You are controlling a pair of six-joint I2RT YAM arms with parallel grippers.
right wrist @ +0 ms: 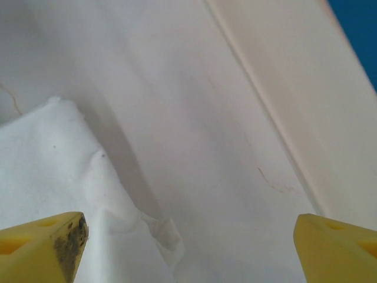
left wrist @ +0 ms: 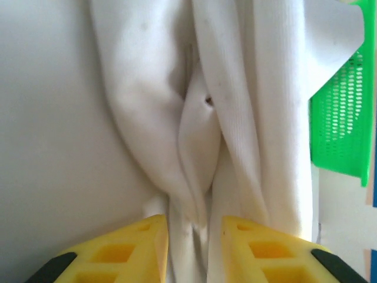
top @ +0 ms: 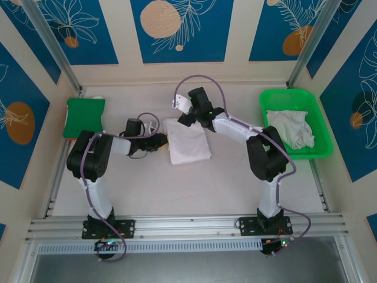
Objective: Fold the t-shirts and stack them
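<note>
- The folded t-shirt (top: 187, 140) lies flat as a rough white rectangle near the middle of the table (top: 177, 188), its long sides running from 12 to 6 o'clock in the top view.
- A crumpled t-shirt (top: 291, 128), also white, sits bunched inside the green tray (top: 268, 100), which stands at about 3 o'clock from the folded one, well apart from it.
- The left gripper (top: 162, 141) is at the folded t-shirt's 9 o'clock edge. In its wrist view the yellow fingers (left wrist: 141, 247) stand a narrow gap apart with a ridge of the t-shirt (left wrist: 206, 147) running between them. I cannot tell whether they pinch it or merely flank it.
- The right gripper (top: 182, 115) is at the shirt's 12 o'clock edge. Its wrist view shows the fingers (right wrist: 41, 244) spread wide with nothing between them, above a wrinkled corner of the shirt (right wrist: 47, 177) and bare table (right wrist: 194, 118).
- The tray's mesh wall (left wrist: 339, 130) shows at 3 o'clock in the left wrist view.
- A green object (top: 85, 117) rests by the table's edge, past 9 o'clock from the folded shirt.
</note>
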